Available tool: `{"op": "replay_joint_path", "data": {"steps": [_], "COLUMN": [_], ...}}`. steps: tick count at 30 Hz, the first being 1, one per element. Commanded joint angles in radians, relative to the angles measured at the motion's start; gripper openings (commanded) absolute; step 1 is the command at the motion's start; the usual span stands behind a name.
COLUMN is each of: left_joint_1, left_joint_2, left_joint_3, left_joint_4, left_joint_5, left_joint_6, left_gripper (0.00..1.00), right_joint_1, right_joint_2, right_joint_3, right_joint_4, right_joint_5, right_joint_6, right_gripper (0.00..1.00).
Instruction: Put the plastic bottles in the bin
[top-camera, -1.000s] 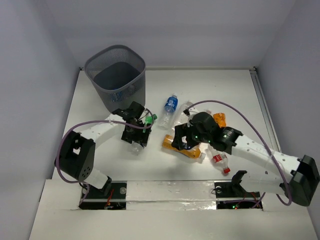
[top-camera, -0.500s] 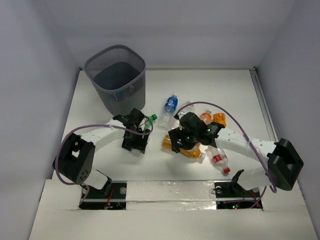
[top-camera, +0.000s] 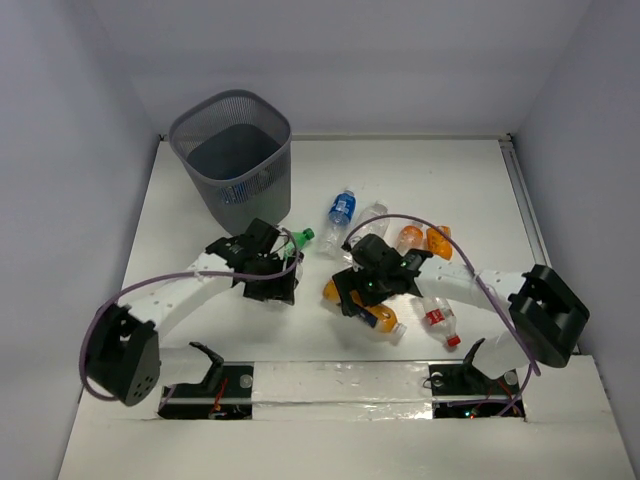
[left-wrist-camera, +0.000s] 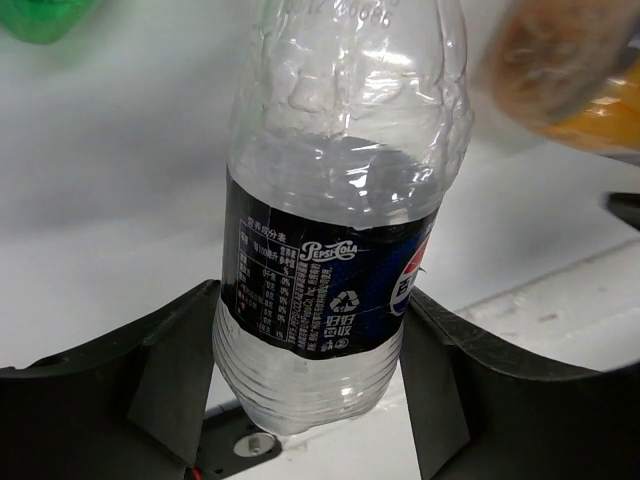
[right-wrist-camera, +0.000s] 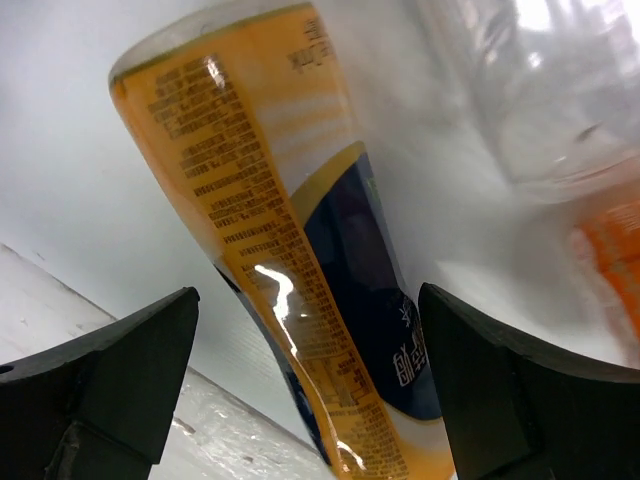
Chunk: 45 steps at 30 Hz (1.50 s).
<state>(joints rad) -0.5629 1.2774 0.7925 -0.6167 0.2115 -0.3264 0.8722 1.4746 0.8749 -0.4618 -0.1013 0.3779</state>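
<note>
My left gripper (top-camera: 272, 283) (left-wrist-camera: 312, 305) is shut on a clear bottle with a dark Pepsi label (left-wrist-camera: 340, 150), both fingers pressed against its lower body just above the table. In the top view that bottle is mostly hidden under the gripper. My right gripper (top-camera: 352, 298) (right-wrist-camera: 308, 300) is open and straddles an orange bottle with a blue label (top-camera: 376, 316) (right-wrist-camera: 250, 170) lying on the table, with a gap on one side only. The dark grey mesh bin (top-camera: 232, 150) stands at the far left, beyond the left gripper.
A green bottle (top-camera: 297, 240) lies just beyond the left gripper. A blue-labelled clear bottle (top-camera: 341, 212), a clear bottle (top-camera: 371, 217), two orange bottles (top-camera: 410, 237) (top-camera: 438, 241) and a red-labelled bottle (top-camera: 437, 318) lie around the right gripper. White walls enclose the table.
The right gripper has moved towards the near left and come down over the orange bottle. The left arm has shifted outwards while its gripper stays at the Pepsi bottle.
</note>
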Motion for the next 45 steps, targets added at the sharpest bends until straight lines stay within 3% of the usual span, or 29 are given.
{"op": "replay_joint_path", "data": {"steps": [1,4,7,8,9,14,20,24,29,32,33,35,38,45], "left_joint_1": [-0.012,-0.012,-0.012,-0.012,-0.012,-0.003,0.119,0.26,0.34,0.38,0.389,0.402,0.402,0.402], "left_joint_2": [-0.139,-0.212,-0.227,-0.219,-0.213,-0.109,0.068,0.112,0.21,0.253,0.261,0.275,0.243,0.074], "left_joint_3": [0.062,0.152,0.289,0.371,0.416,0.794,1.154,1.189,1.185,1.176,1.177,1.192,1.18,1.03], "left_joint_4": [-0.061,-0.109,-0.146,-0.153,-0.167,-0.192,-0.184,-0.077,-0.022,0.003,0.006,0.0,0.005,0.012], "left_joint_5": [0.066,0.088,0.081,0.08,0.066,-0.006,-0.08,-0.072,-0.116,-0.124,-0.121,-0.118,-0.109,-0.165], "left_joint_6": [-0.057,-0.089,-0.115,-0.12,-0.125,-0.128,-0.1,-0.103,-0.091,-0.091,-0.089,-0.086,-0.086,-0.077], "left_gripper": [0.32,0.32,0.32,0.32,0.32,0.32,0.32,0.32,0.36,0.49,0.65,0.79,0.91,0.98], "right_joint_1": [0.04,0.065,0.074,0.083,0.083,0.103,0.103,0.103,0.103,0.103,0.103,0.103,0.103,0.084], "right_joint_2": [-0.005,-0.011,-0.01,-0.011,-0.011,-0.063,-0.233,-0.352,-0.421,-0.396,-0.357,-0.307,-0.189,0.146], "right_joint_3": [-0.027,-0.042,-0.051,-0.051,-0.051,-0.053,-0.008,0.051,0.174,0.321,0.369,0.515,0.663,1.116], "right_joint_4": [0.052,0.058,0.064,0.066,0.064,0.066,0.035,0.011,-0.005,0.006,0.008,0.012,0.038,0.123], "right_joint_5": [-0.038,-0.031,-0.029,-0.031,-0.034,-0.072,-0.124,-0.129,-0.127,-0.136,-0.138,-0.144,-0.141,-0.091], "right_joint_6": [0.032,0.055,0.069,0.073,0.075,0.087,0.137,0.17,0.197,0.199,0.194,0.185,0.184,0.317], "right_gripper": [0.95,0.9,0.78,0.64,0.61,0.59,0.58,0.58,0.58,0.58,0.58,0.58,0.59,0.59]}}
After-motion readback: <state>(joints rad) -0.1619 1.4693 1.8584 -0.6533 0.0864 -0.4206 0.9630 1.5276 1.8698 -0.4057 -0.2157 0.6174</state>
